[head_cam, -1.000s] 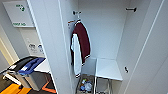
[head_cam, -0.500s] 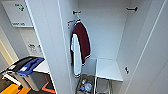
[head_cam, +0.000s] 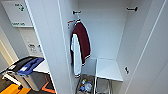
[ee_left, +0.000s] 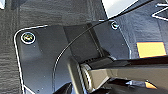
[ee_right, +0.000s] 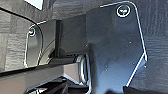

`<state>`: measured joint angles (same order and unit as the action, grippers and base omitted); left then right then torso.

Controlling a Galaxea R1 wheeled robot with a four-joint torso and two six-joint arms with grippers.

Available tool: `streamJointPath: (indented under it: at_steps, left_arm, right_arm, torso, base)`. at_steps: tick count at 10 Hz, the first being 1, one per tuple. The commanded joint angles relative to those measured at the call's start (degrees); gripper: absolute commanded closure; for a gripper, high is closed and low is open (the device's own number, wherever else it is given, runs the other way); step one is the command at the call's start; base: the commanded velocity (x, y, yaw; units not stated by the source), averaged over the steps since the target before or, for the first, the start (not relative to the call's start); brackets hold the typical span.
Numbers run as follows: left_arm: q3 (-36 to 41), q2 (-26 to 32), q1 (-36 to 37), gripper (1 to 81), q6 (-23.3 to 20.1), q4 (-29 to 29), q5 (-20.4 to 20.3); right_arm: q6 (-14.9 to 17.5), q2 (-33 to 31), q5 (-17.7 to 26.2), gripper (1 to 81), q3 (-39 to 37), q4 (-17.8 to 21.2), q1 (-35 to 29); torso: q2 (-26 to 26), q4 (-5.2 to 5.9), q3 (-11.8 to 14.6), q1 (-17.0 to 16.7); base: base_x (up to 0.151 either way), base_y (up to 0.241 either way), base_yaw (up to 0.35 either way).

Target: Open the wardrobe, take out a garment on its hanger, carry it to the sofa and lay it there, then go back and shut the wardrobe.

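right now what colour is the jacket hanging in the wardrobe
Dark red body with white sleeves; the head view shows it best.

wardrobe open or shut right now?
Open. The head view looks straight into the wardrobe: back wall, a dark red garment hanging from the rail, and an inner shelf all show, with a door panel swung aside.

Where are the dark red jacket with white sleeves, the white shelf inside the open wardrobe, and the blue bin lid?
dark red jacket (head_cam: 83,41), head view, on its red body panel.
white shelf (head_cam: 108,70), head view, on its bare top.
blue bin lid (head_cam: 30,66), head view, on its blue top.
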<state>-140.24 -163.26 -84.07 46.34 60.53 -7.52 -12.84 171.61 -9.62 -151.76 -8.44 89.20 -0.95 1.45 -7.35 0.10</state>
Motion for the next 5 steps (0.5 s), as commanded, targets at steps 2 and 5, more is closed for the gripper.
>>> streamJointPath:
  at_steps: [2, 5]
  left_arm:
    - [10.7, 9.3, 0.3, 1.0, 0.2, -6.7, -4.3]
    - [18.6, 19.1, 0.5, 1.0, 0.6, -11.9, -10.0]
  right_arm:
    - [-1.0, -8.6, 2.3, 1.0, 14.4, 0.4, -2.6]
    - [-6.0, -17.6, 0.4, 1.0, 21.2, 0.2, -2.4]
  torso:
    - [0.0, 0.0, 0.0, 0.0]
    - [0.0, 0.0, 0.0, 0.0]
  base:
    - [0.0, 0.0, 0.0]
    - [0.0, 0.0, 0.0]
